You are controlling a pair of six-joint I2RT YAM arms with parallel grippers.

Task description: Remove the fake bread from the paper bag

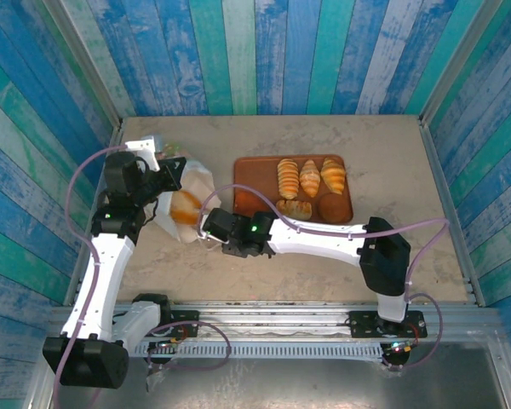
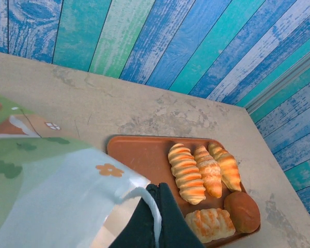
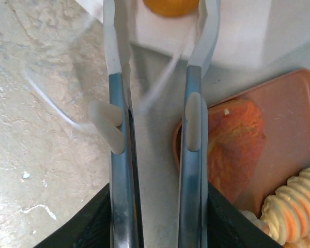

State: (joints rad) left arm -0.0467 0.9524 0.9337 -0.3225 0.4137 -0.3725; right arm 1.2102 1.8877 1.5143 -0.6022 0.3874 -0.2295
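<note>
The white paper bag (image 1: 196, 181) lies on its side left of the tray, mouth toward the right. My left gripper (image 1: 172, 164) is shut on the bag's rim and its thin loop handle (image 2: 155, 212), holding the mouth up. An orange piece of fake bread (image 1: 186, 207) sits inside the mouth. My right gripper (image 1: 203, 223) points into the mouth with its jaws open. In the right wrist view the orange bread (image 3: 170, 6) lies at the fingertips, between them. Several more pieces of bread lie on the tray: three croissants (image 1: 310, 177), a braided piece (image 1: 295, 208), a round bun (image 1: 330, 209) and a reddish-orange piece (image 3: 235, 144).
The flat reddish-brown tray (image 1: 260, 166) lies at the table's middle, just right of the bag, its left corner close to my right fingers (image 3: 194, 119). Blue and green plank walls close in the table on three sides. Bare tabletop (image 1: 324, 264) stretches in front of the tray.
</note>
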